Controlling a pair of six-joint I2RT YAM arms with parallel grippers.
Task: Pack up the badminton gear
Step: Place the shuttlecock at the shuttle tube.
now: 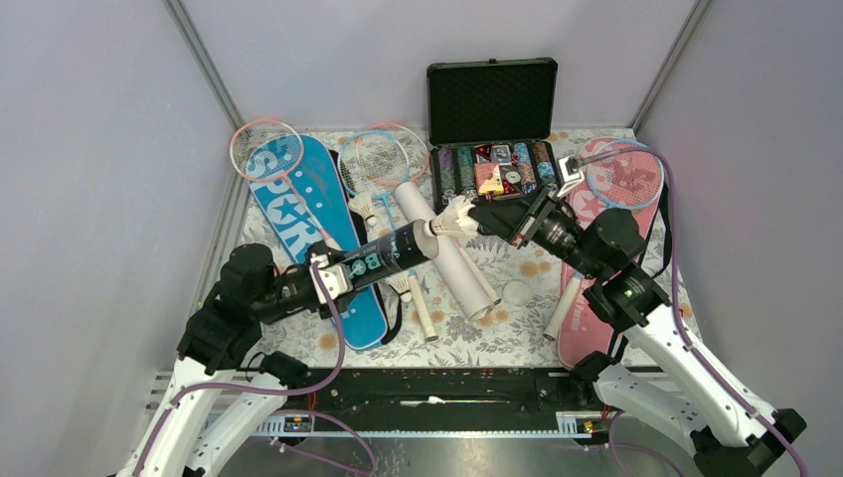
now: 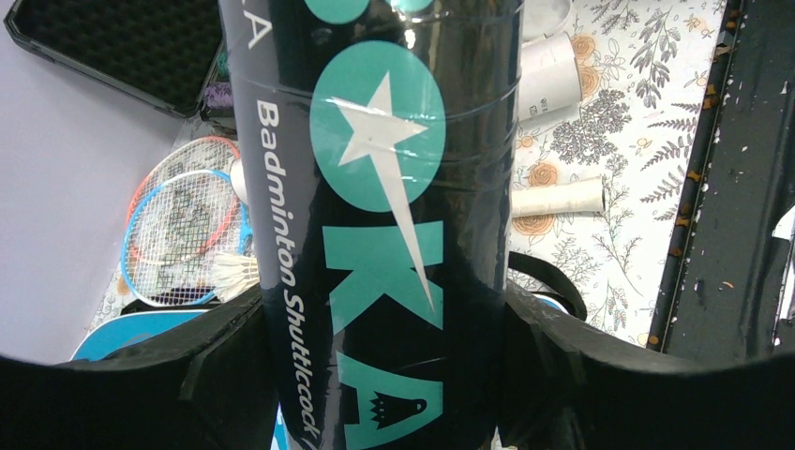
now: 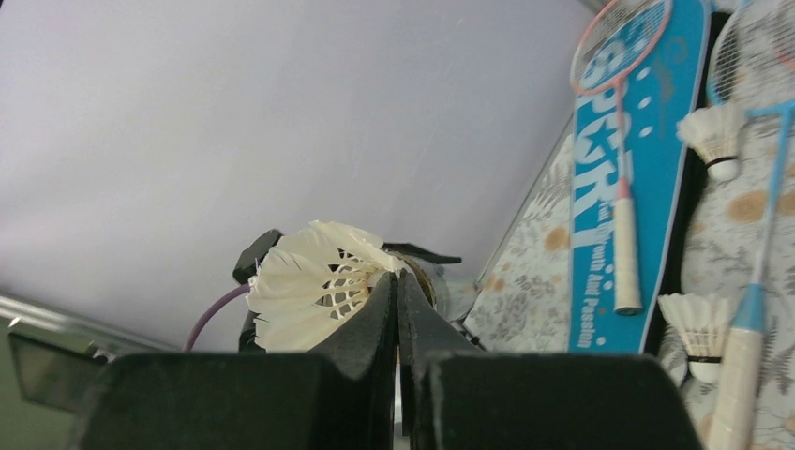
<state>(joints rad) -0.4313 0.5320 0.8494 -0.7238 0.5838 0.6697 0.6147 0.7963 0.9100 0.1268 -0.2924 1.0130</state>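
My left gripper (image 1: 348, 273) is shut on the dark shuttlecock tube (image 1: 393, 253) with teal lettering and holds it tilted above the table, open end toward the right arm. The tube fills the left wrist view (image 2: 375, 187) between the gripper (image 2: 389, 375). My right gripper (image 1: 489, 217) is shut on the feathers of a white shuttlecock (image 1: 455, 216), right at the tube's mouth. In the right wrist view the gripper (image 3: 397, 281) pinches the shuttlecock (image 3: 314, 281). I cannot tell how far it sits in the tube.
A white tube (image 1: 452, 260) lies mid-table. Two loose shuttlecocks (image 1: 363, 207) (image 1: 401, 286) lie near it. Rackets (image 1: 266, 149) (image 1: 373, 159) and a blue cover (image 1: 298, 214) lie left, a pink cover (image 1: 596, 253) with a racket (image 1: 623, 174) right. The open poker case (image 1: 494, 129) stands behind.
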